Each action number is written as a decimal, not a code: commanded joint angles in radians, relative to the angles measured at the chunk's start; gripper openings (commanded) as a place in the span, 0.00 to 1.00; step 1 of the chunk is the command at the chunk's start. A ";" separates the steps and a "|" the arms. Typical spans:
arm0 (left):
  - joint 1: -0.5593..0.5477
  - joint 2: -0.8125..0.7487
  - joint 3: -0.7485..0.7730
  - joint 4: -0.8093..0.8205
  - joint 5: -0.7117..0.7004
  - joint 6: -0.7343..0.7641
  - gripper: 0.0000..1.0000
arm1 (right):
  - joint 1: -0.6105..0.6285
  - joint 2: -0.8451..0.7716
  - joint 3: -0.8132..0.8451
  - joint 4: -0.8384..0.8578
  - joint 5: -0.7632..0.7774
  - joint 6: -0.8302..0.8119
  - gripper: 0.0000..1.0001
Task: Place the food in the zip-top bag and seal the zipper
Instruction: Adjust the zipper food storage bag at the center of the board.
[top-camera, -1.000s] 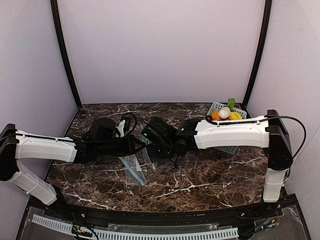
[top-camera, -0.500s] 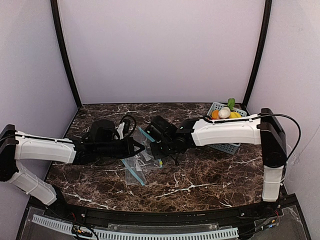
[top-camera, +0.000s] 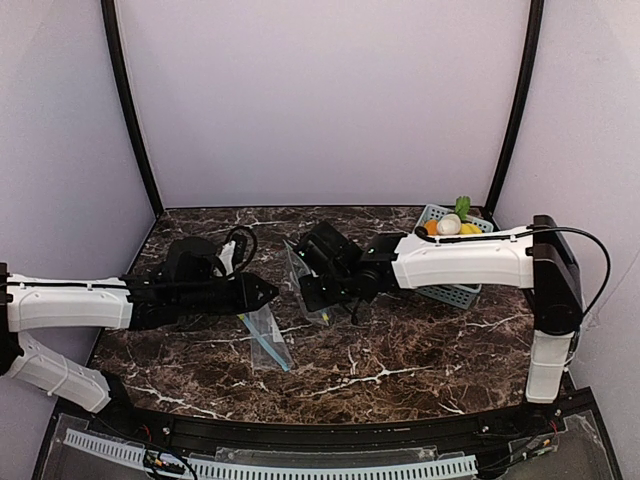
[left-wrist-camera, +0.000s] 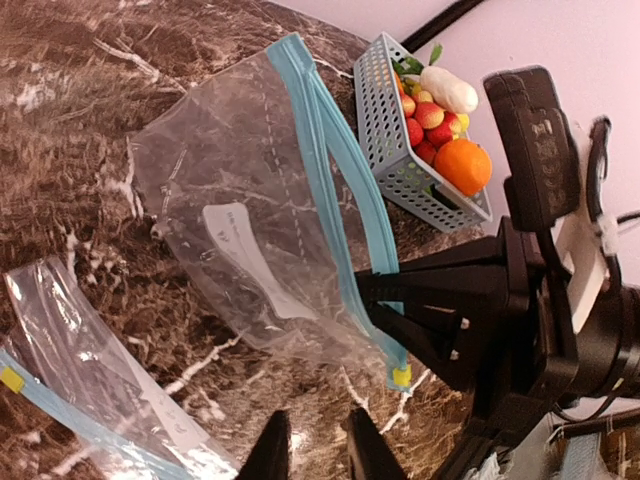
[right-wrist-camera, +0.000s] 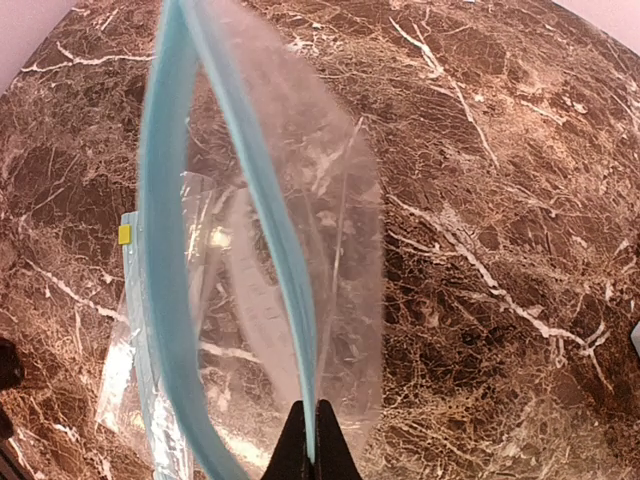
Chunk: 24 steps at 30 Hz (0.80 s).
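Observation:
My right gripper (top-camera: 312, 290) is shut on the blue zipper edge of a clear zip-top bag (top-camera: 298, 270) and holds it up off the marble. In the right wrist view the fingers (right-wrist-camera: 308, 445) pinch one zipper strip and the bag (right-wrist-camera: 340, 220) mouth gapes open. My left gripper (top-camera: 270, 291) is just left of the bag, slightly open and empty (left-wrist-camera: 318, 452). The food (top-camera: 448, 226) lies in a basket at the back right: an orange ball (left-wrist-camera: 463, 165), a white oblong (left-wrist-camera: 448, 88), yellow and green pieces.
The grey perforated basket (left-wrist-camera: 395, 150) stands at the table's back right behind my right arm. A second clear zip-top bag (top-camera: 268, 340) lies flat on the marble below the grippers; it also shows in the left wrist view (left-wrist-camera: 70, 370).
My right gripper has lifted the bag up and back, so it stands more upright. My left gripper has drawn slightly left, away from the bag.

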 joint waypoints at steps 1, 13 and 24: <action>-0.003 -0.025 0.037 -0.030 0.001 0.020 0.35 | -0.001 -0.029 -0.009 0.002 0.010 -0.005 0.00; -0.004 0.038 0.128 -0.031 -0.008 0.047 0.94 | 0.018 -0.034 0.018 -0.018 0.057 -0.005 0.00; -0.001 0.168 0.211 -0.062 -0.090 0.057 1.00 | 0.041 -0.031 0.032 -0.025 0.078 -0.008 0.00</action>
